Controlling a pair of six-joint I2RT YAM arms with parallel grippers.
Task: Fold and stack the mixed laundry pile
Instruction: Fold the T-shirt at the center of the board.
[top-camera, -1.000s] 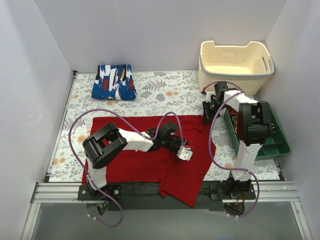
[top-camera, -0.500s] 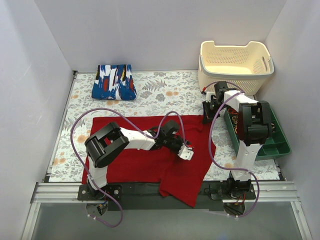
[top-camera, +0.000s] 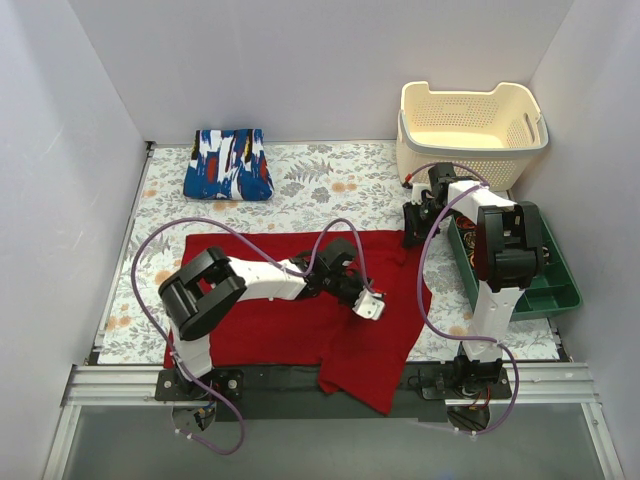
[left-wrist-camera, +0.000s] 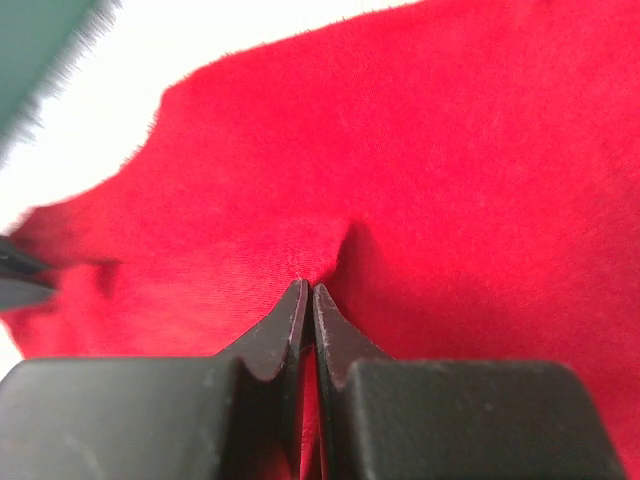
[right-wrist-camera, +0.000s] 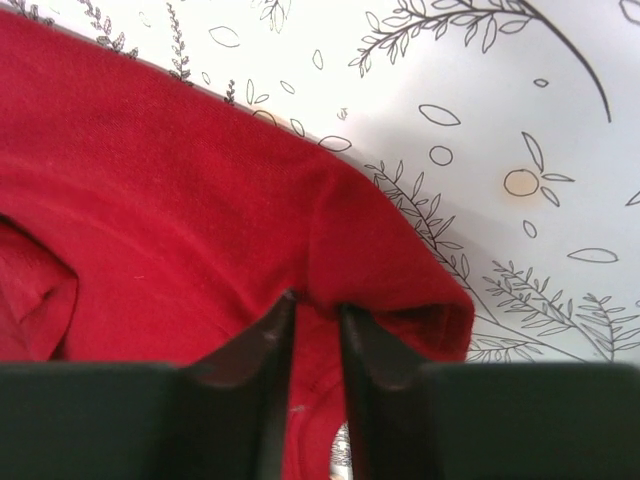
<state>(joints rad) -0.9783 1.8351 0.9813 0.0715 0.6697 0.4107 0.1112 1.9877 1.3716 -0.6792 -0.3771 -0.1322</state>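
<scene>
Left wrist, left gripper (left-wrist-camera: 306, 290) pinching red garment (left-wrist-camera: 450, 180) fold, right gripper (right-wrist-camera: 317, 302) spread at its corner edge

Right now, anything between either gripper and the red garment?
Nothing visible. The left gripper is shut on a pinch of the red garment near its middle. The right gripper sits at the garment's far right corner, jaws slightly parted over the cloth edge.
</scene>
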